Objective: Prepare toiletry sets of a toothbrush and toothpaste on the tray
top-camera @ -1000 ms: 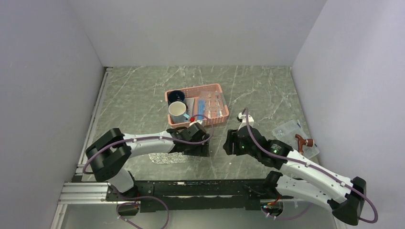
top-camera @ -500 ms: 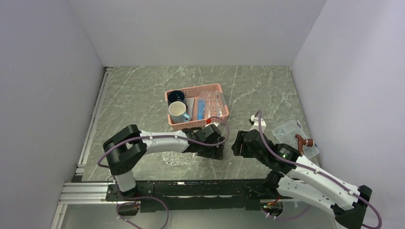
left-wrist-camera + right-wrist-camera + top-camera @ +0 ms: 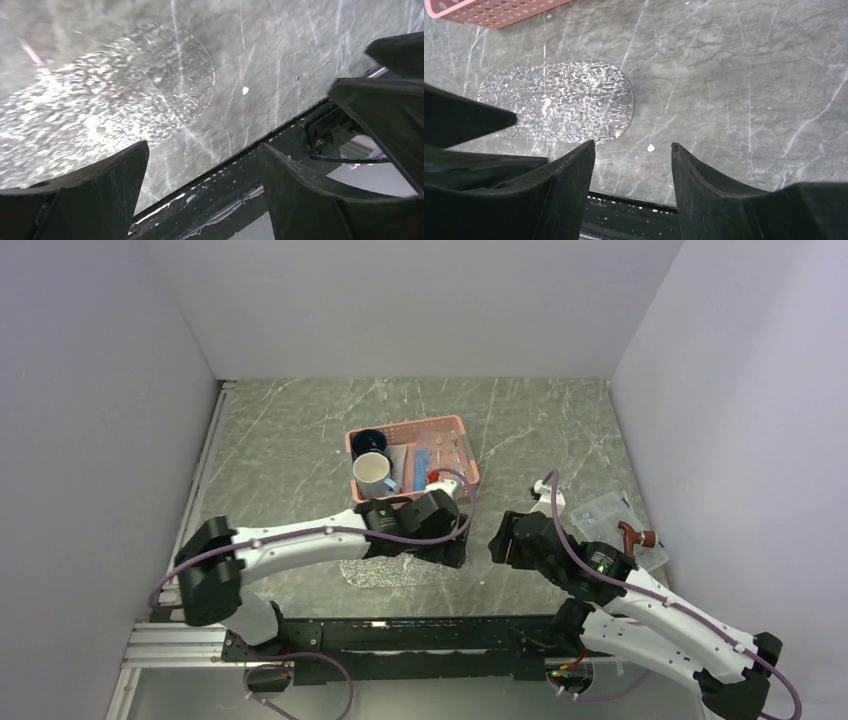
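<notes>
The tray (image 3: 385,573) lies flat near the near edge of the bench, a little left of the middle. It is bare where it shows. The left hand (image 3: 202,145) hangs just past the tray's right end, over bare bench and the near edge. Its fingers (image 3: 95,192) are spread wide with nothing between them. The right hand (image 3: 633,144) is to the right of the tray, also low over the near edge, with fingers apart and nothing gripped. The two hands face each other closely but are not touching.

The left arm reaches far rightward across the bench, low and sharply bent at the elbow, and its wrist covers the far part of the tray in the top view. The right arm is bent and angles in from the near right corner.

The pink basket (image 3: 412,465) sits mid-bench, beyond both hands. It holds two mugs (image 3: 373,476) on its left side and a blue toothpaste tube (image 3: 421,461) near its middle. The pale slim pieces on its right side are too small to identify as a toothbrush. A clear box (image 3: 606,517) lies near the right edge.
</notes>
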Motion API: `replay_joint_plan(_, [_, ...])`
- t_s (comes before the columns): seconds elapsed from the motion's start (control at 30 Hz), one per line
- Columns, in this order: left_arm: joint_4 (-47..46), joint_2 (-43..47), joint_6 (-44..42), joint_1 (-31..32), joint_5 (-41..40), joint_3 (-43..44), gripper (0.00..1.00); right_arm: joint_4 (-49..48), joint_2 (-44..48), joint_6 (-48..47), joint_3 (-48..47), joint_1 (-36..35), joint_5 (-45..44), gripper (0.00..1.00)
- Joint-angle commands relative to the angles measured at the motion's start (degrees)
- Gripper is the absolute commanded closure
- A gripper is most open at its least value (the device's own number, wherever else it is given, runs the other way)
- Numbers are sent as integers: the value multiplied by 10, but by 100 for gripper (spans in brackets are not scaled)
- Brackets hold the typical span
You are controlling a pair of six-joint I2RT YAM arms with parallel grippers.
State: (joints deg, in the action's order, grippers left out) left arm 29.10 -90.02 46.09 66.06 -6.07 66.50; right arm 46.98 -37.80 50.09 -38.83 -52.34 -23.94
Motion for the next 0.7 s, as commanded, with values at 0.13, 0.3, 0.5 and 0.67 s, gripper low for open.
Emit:
replay_joint_plan(0.13, [110,123,-12,-10,-113,-20,12,-69,-20,1,-6,0,24,40])
replay_joint_plan(0.3, [124,207,11,-39,-120,-98,11,-103,-47,3,12,-1,40,39])
replay_joint_plan(0.5, [122,300,18,-101,-112,-198,8,-159,-85,-2,35,1,59,33])
replay_joint_plan(0.67, [98,370,11,-172,-72,-283,6,-217,-118,-12,59,16,86,31])
